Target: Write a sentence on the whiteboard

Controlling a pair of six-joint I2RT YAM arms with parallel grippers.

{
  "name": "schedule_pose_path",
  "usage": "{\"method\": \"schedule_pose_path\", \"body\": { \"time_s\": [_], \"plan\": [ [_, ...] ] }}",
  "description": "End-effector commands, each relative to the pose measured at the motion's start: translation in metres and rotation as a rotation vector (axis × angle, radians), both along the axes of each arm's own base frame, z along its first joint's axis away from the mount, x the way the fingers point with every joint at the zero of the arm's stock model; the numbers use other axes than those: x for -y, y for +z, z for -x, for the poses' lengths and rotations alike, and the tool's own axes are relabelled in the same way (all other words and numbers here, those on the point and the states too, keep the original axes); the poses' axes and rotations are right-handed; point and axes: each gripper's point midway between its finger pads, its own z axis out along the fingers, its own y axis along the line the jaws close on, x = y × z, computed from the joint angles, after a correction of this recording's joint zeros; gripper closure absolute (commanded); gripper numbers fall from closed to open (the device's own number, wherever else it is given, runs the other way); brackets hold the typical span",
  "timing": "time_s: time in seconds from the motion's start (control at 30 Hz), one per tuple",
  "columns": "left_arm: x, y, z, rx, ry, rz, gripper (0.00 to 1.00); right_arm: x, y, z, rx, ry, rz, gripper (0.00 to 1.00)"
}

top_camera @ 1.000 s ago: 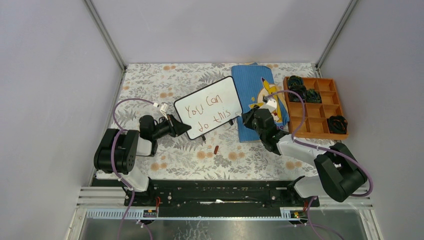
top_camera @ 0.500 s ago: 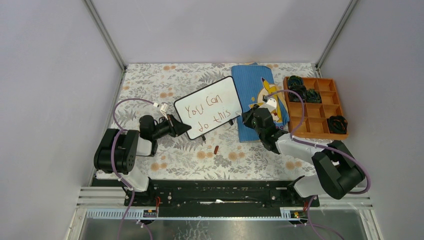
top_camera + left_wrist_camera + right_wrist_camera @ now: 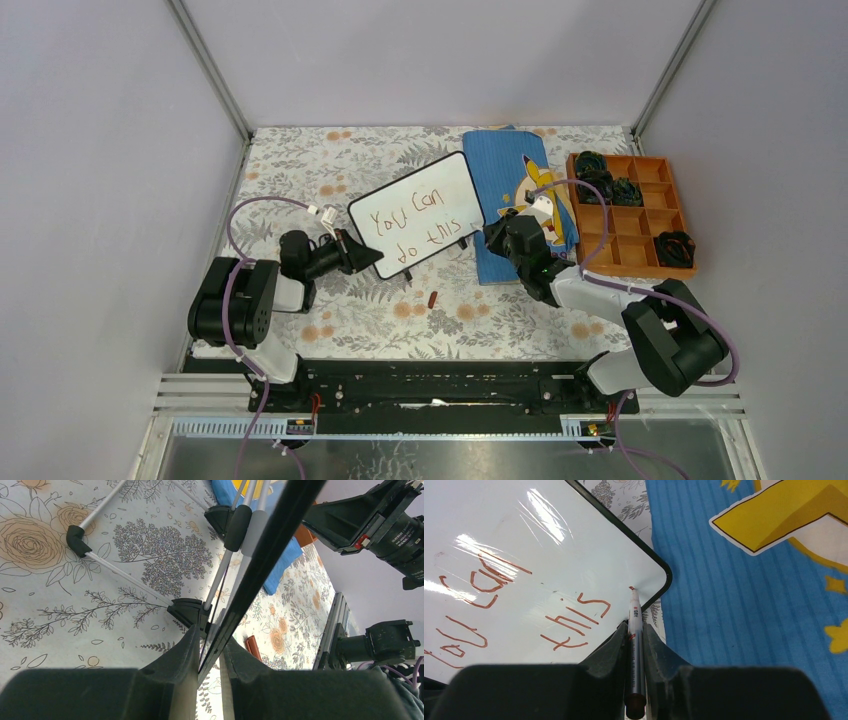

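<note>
The whiteboard (image 3: pixel 420 213) stands tilted on its small black feet in the middle of the table. The sentence (image 3: pixel 412 228) "You can do this" runs on it in two red-brown lines, and shows in the right wrist view (image 3: pixel 524 610). My left gripper (image 3: pixel 366 257) is shut on the board's lower left edge; the left wrist view shows the rim (image 3: pixel 240 595) edge-on between the jaws. My right gripper (image 3: pixel 497 238) is shut on a marker (image 3: pixel 634 640) whose red tip sits at the board's lower right corner.
A blue cloth (image 3: pixel 510 190) with a yellow cartoon figure lies right of the board. An orange compartment tray (image 3: pixel 630 212) holding dark items stands at the far right. A small red-brown marker cap (image 3: pixel 432 298) lies on the floral tablecloth in front of the board.
My right wrist has shifted slightly towards the board. The left arm and the board have not moved.
</note>
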Motion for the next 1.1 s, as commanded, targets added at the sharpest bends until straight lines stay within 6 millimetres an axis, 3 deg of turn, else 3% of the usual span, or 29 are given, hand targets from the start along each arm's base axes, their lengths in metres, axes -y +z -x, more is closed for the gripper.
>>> {"method": "schedule_pose_path", "body": {
  "time_s": [0.0,0.23,0.53,0.63,0.8,0.97,1.0,1.07],
  "plan": [
    [-0.003,-0.012,-0.003,-0.028,0.024,-0.03,0.75,0.001,0.013,-0.01,0.031,-0.021,-0.014,1.0],
    [-0.003,-0.012,-0.003,-0.028,0.024,-0.03,0.75,0.0,0.025,-0.01,0.053,-0.018,-0.028,1.0],
    [-0.003,-0.01,-0.003,-0.017,0.028,-0.029,0.68,0.0,0.097,-0.001,0.166,0.005,-0.12,1.0],
    [-0.004,-0.008,-0.003,-0.007,0.033,-0.028,0.6,-0.002,0.109,0.01,0.171,0.041,-0.145,1.0],
    [-0.005,-0.005,-0.002,0.008,0.049,-0.029,0.45,0.003,0.112,0.032,0.16,0.076,-0.154,1.0],
    [-0.01,0.002,0.0,0.031,0.091,-0.046,0.16,0.009,0.11,0.048,0.157,0.101,-0.145,1.0],
    [-0.012,0.003,0.001,0.034,0.097,-0.058,0.03,0.01,0.11,0.051,0.159,0.104,-0.147,1.0],
    [-0.016,0.008,0.001,0.029,0.121,-0.078,0.01,0.012,0.111,0.054,0.164,0.102,-0.151,1.0]
  ]
}}
